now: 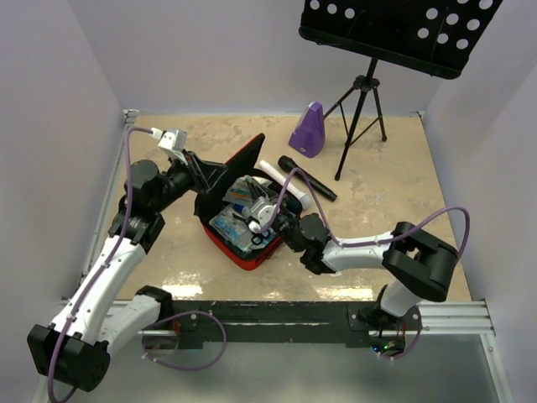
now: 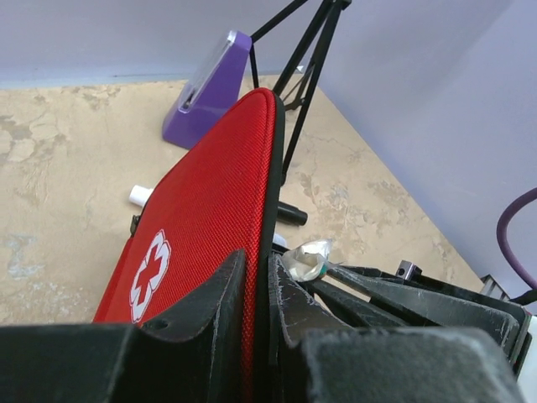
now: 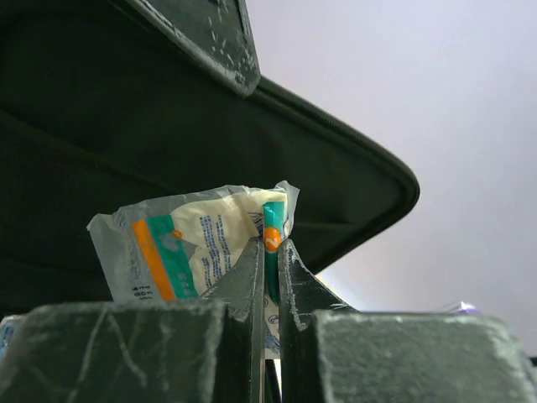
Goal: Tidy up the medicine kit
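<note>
Beige surface (image 1: pixel 394 201): my left tool (image 2: pixel 256 262) clamps medicine kit (image 2: pixel 201 218) lid open; right tool (image 3: pixel 270 249) pinches packet (image 3: pixel 197 243), presumably for stowing.

We saw a robotics lab test cell here: plain lilac walls (image 1: pixel 210 59) boxed in a beige marbled tabletop (image 1: pixel 403 185), and the left arm (image 1: pixel 105 273) and right arm (image 1: pixel 361 249) were bolted to a metal rail (image 1: pixel 453 317).
</note>
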Controlling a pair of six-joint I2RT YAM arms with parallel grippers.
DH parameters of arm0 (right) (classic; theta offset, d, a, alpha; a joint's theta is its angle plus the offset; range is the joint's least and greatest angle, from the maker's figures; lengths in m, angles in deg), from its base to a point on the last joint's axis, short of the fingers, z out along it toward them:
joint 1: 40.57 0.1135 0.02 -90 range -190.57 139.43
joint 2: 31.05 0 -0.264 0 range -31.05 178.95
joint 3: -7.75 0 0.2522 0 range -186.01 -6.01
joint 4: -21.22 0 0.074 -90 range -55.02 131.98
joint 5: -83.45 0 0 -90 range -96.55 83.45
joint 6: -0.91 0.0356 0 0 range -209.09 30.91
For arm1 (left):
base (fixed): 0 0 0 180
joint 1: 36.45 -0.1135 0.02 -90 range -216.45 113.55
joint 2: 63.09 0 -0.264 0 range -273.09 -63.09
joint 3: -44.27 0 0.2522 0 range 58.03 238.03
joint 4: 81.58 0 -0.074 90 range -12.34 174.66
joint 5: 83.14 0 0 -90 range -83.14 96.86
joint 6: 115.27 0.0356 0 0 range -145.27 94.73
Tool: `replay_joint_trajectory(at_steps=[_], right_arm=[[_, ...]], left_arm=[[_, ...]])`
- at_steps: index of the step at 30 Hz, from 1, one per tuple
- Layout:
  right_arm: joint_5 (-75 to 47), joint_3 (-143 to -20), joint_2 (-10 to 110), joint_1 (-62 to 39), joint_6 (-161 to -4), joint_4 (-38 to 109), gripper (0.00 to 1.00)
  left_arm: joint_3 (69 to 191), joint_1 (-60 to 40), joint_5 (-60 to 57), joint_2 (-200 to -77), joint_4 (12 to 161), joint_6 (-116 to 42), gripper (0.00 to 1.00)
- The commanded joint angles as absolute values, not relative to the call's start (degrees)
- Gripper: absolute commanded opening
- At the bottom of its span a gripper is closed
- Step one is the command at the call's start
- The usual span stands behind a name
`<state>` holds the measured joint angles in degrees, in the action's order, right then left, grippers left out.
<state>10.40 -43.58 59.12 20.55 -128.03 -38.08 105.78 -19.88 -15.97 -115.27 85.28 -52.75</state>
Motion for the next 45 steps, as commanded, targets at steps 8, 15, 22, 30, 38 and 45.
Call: replay_joint_trajectory(at_steps=[8,15,22,30,38,45], right_arm=[[17.2,-52.7,54.0,20.6,-118.3,-59.7,0.0],[27.0,-71.6,44.8,16.9,-84.1,6.4,0.0],[14.4,-76.3,43.6,13.5,-67.5,31.6,0.0],[8.0,-79.4,48.0,12.3,-55.3,44.5,0.0],[7.6,-83.9,50.4,12.2,-53.8,53.5,0.0],[9.2,-95.9,57.9,11.0,-59.6,61.0,0.0]], left_arm=[[109.9,-19.9,-10.2,-115.9,76.7,-51.7,0.11],[108.9,-19.9,-10.4,-116.2,78.2,-52.3,0.11],[108.3,-19.9,-12.6,-115.7,81.8,-54.5,0.13],[108.3,-19.9,-12.5,-114.7,81.3,-54.3,0.13],[107.9,-19.9,-11.3,-113.5,81.1,-53.3,0.14],[106.9,-19.9,-12.7,-113.3,81.7,-53.2,0.14]])
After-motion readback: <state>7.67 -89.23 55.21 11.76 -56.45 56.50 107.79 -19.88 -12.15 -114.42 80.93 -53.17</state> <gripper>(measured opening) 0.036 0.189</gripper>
